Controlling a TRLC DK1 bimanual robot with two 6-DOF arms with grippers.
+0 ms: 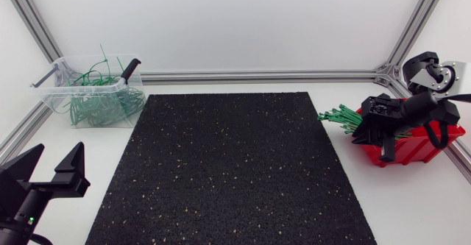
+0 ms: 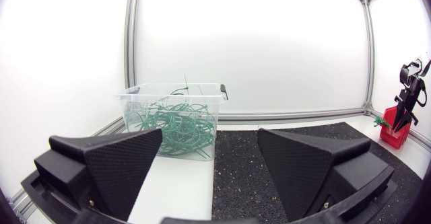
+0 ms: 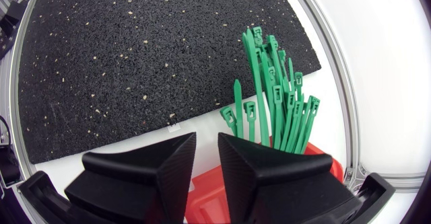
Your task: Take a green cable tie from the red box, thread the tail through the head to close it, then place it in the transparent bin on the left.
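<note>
The right gripper [image 3: 207,146] hangs over the red box [image 3: 204,190] with its two broad fingers drawn close, only a narrow slot between them and nothing in it. Just ahead of the fingertips a sheaf of green cable ties [image 3: 273,96] fans out of the box, heads outward, over the white table [image 1: 368,215] towards the edge of the black mat [image 1: 228,171]. In the head view this all sits at the right edge of the frame.

The ties lie packed side by side and overlapping, so I judge the main risk to be a pinch that takes two or three at once, or drags neighbours out onto the table. The slot looks wide enough to slip over a tie as it stands. The box seems light and could shift or tip if a finger pushes on its wall.

The ties are thin, flat, flexible plastic strips with small square heads. They are springy and smooth, so they are likely to slide in matte wedge fingers. The mat is rough, speckled rubber crumb.

At the lower left, the left gripper [image 1: 60,153] rests with its fingers spread wide, empty. The transparent bin [image 1: 53,92], at the upper left, holds a tangle of looped ties [image 1: 103,105].
</note>
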